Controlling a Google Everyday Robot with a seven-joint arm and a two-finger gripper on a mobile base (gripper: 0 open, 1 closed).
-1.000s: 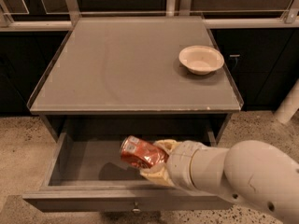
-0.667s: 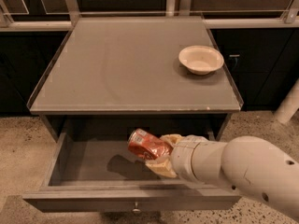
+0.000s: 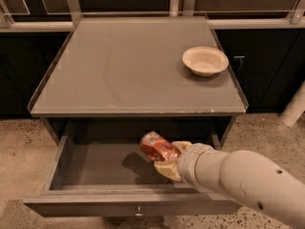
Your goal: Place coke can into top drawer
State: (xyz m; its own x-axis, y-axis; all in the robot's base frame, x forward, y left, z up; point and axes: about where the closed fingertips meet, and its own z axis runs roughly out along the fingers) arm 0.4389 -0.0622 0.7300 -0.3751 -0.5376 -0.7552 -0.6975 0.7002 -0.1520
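Note:
The top drawer [image 3: 90,168] is pulled open below the grey cabinet top; its dark grey front panel with a small round knob [image 3: 138,214] runs along the bottom of the camera view. My gripper [image 3: 167,160] reaches in from the lower right over the drawer's right half. It is shut on the coke can [image 3: 157,147], a red dented can held tilted, its silver end pointing up and left, just above the drawer floor. The can casts a shadow on the floor to its left.
A cream round bowl [image 3: 205,60] stands on the right rear of the cabinet top [image 3: 128,66]. Dark cabinets line the back. A white post [image 3: 294,104] stands at the right. The floor is speckled stone.
The gripper with the can has moved to the right and slightly farther back over the drawer. The can stays tilted in the grip.

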